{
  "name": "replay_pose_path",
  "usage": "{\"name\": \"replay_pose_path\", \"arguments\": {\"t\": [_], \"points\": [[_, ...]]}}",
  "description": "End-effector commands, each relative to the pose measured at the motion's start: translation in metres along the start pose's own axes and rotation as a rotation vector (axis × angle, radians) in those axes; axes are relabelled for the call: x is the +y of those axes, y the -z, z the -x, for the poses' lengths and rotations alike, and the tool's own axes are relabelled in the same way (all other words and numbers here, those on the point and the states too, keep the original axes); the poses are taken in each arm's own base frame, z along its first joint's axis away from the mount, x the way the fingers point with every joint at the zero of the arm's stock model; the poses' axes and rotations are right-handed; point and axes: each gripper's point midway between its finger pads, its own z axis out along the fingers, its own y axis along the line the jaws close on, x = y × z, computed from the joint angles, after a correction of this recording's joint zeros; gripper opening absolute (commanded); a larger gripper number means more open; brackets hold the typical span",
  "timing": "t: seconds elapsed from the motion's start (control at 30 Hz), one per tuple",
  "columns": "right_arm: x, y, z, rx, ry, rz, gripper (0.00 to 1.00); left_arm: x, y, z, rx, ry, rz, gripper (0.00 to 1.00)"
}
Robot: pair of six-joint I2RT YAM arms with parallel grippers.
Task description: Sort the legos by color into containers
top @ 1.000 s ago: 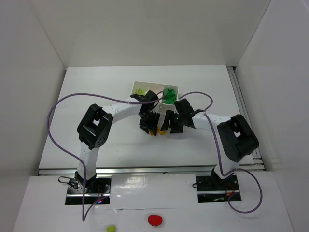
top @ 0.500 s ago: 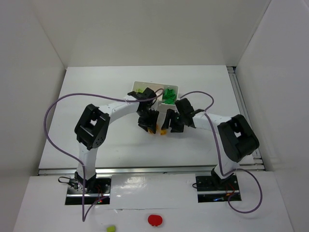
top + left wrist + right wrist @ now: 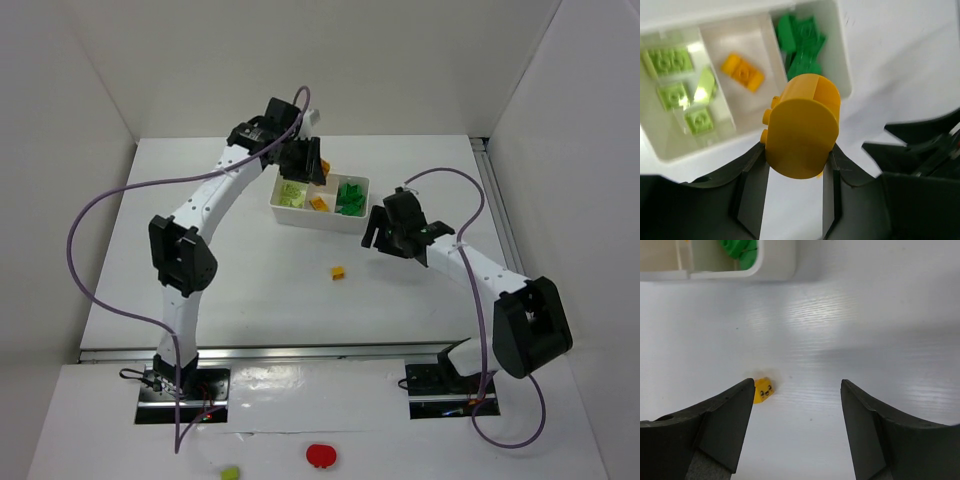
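Left arm (image 3: pixel 215 195) and right arm (image 3: pixel 470 262): white tube links, black boxy joint housings.
Left cable (image 3: pixel 72 255) and right cable (image 3: pixel 450 171): purple, one per arm, hanging in loose loops.
Left base (image 3: pixel 180 387) and right base (image 3: pixel 447 387): black plates on the desk edge with thin coloured wires.
Left pincer (image 3: pixel 792 170) and right pincer (image 3: pixel 796 390): matte black, each with two broad wedge-shaped fingers (image 3: pixel 725 425) with flat inner faces.
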Motion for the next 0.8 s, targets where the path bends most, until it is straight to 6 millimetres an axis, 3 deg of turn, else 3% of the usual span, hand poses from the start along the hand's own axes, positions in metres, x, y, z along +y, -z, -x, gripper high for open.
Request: {"name": "replay_pose_path", "arguments": {"t": [0.0, 0.13, 0.23, 0.3, 0.37, 0.5, 0.77], "points": [[-0.018, 0.007, 0.01, -0.023, 0.001, -0.094, 0.77, -0.001, -0.027, 0.018, -0.009, 0.044, -0.013, 0.0], [-0.021, 0.008, 0.006, -0.006, 0.004, -0.106, 0.78, 0.001, -0.046, 0.043, -0.076, 0.063, -0.029, 0.02], [-0.022, 0.013, 0.009, -0.023, 0.003, -0.111, 0.78, 0.001, -0.049, 0.044, -0.085, 0.07, -0.033, 0.3], [-0.025, 0.014, 0.008, -0.021, 0.005, -0.124, 0.78, 0.007, -0.05, 0.045, -0.087, 0.086, -0.027, 0.62], [-0.026, 0.013, 0.009, -0.018, -0.003, -0.122, 0.78, 0.008, -0.052, 0.042, -0.077, 0.089, -0.024, 0.71], [-0.014, 0.01, 0.002, 0.019, 0.074, -0.087, 0.78, 0.006, -0.046, 0.044, -0.09, 0.076, -0.028, 0.72], [0.063, 0.002, -0.034, 0.075, 0.334, 0.055, 0.83, -0.006, -0.01, 0.05, -0.132, 0.064, -0.042, 0.72]]}}
